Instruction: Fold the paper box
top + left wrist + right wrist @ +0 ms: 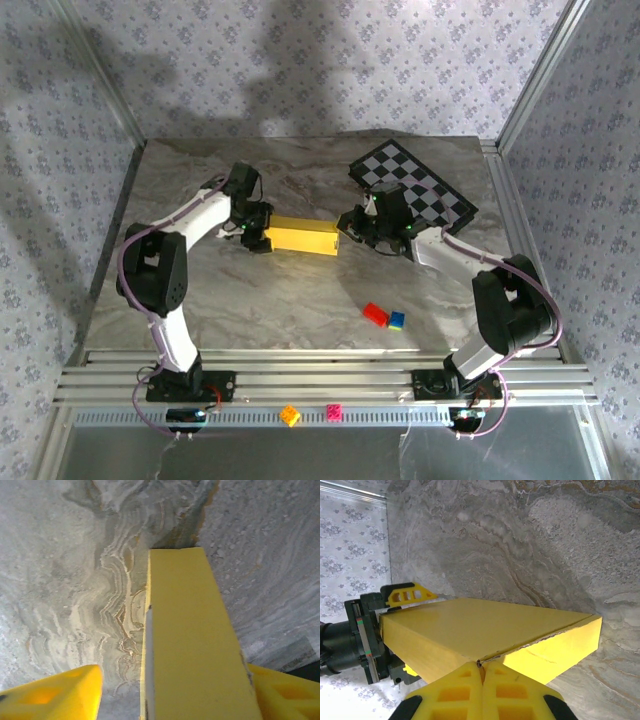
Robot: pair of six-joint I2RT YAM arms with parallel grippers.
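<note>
The paper box [301, 236] lies as a closed yellow shallow rectangle on the marble table [280, 290], between my two grippers. My left gripper [257, 236] straddles its left end and is open. In the left wrist view the paper box [192, 645] rests against the right finger [285, 690], with a gap to the left finger [55, 695]. My right gripper [351, 228] is at the right end. In the right wrist view the right gripper [482, 666] is shut, its tips touching the corner seam of the paper box [470, 625].
A black-and-grey checkerboard mat [415, 190] lies at the back right, just behind the right arm. A red brick [375, 313] and a blue brick [396, 320] sit in front of the box. An orange brick [290, 414] and a pink one [334, 411] rest on the near rail.
</note>
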